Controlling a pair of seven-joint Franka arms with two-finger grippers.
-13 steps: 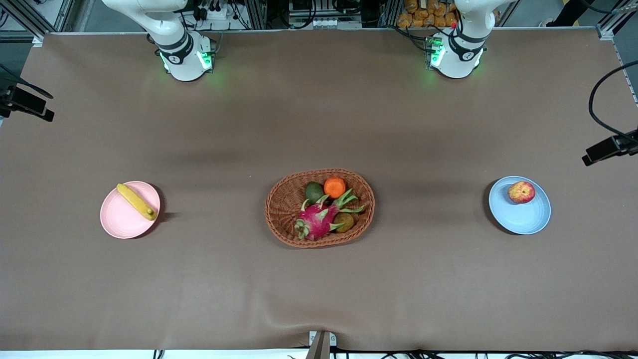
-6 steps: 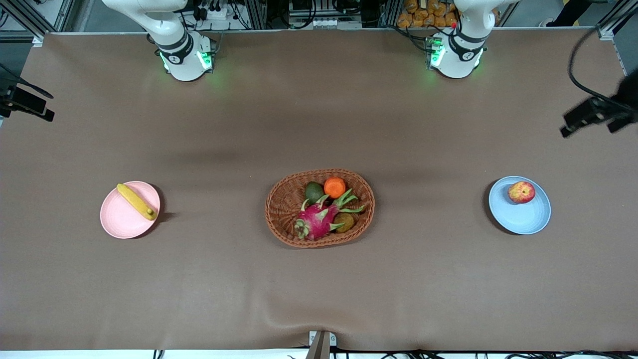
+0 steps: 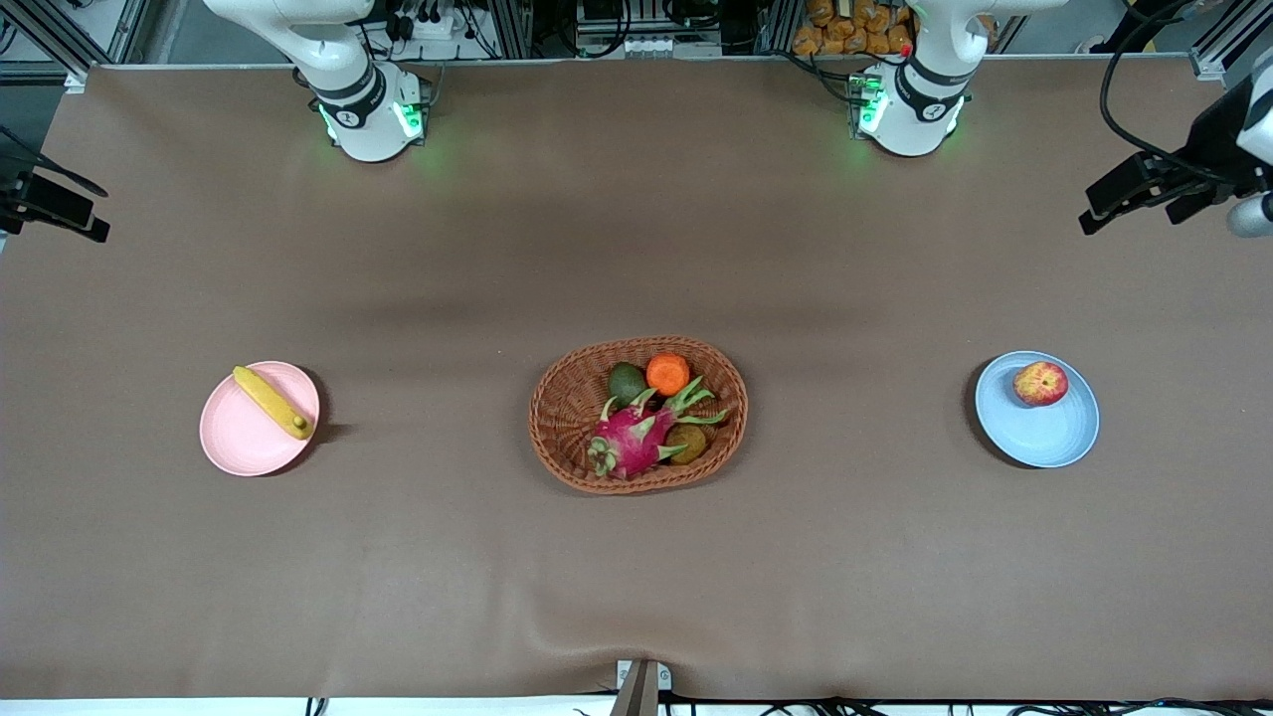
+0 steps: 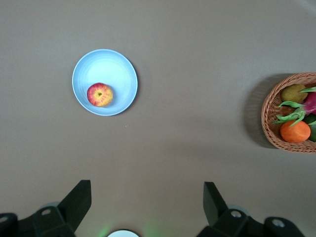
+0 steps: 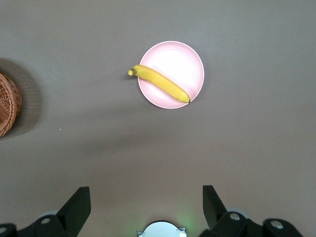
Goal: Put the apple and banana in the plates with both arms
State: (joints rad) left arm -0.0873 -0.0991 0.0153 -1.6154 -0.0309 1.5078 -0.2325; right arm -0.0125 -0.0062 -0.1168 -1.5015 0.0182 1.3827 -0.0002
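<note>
The red-and-yellow apple lies on the light blue plate toward the left arm's end of the table. The yellow banana lies across the pale pink plate toward the right arm's end, one end over the rim. My left gripper is open and empty, high above bare table beside the apple and blue plate. My right gripper is open and empty, high above bare table beside the banana and pink plate.
An oval wicker basket stands mid-table with an orange, a pink dragon fruit and darker fruits. The left arm's hand and the right arm's hand hang at the table's two ends.
The left arm's hand has drawn away from the blue plate toward the robots' side of the table. The right arm and all fruit are unmoved.
</note>
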